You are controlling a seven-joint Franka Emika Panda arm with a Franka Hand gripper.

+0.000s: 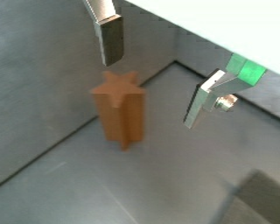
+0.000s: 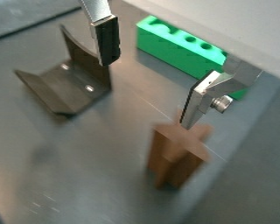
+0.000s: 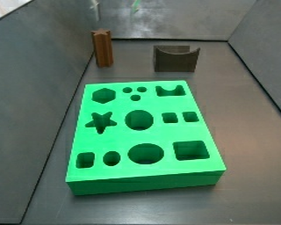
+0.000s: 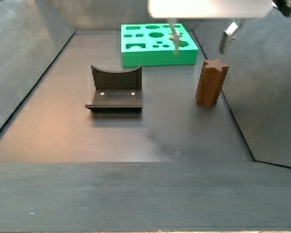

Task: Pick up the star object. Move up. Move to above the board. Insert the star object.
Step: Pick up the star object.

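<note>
A dark grey floor with low grey walls fills every view. The gripper hangs above it with its jaws wide apart and nothing between them — the flat silver fingers with dark pads stand clear of everything in both wrist views. Just below the gap, and apart from both plates, stands the tall brown wood-like prism with a star-shaped cross-section, the star object; it is upright, long axis vertical, its star top facing up toward the jaws. In a wrist view it sits slightly off the midline between the fingers, so a small sideways correction probably comes before the descent.

Further out, the squat dark grey open holder with a curved top edge rests on the floor well apart from the star object. Beyond lies the large bright green board with shaped holes, flat on the floor, its star hole empty — the insertion is not yet done.
</note>
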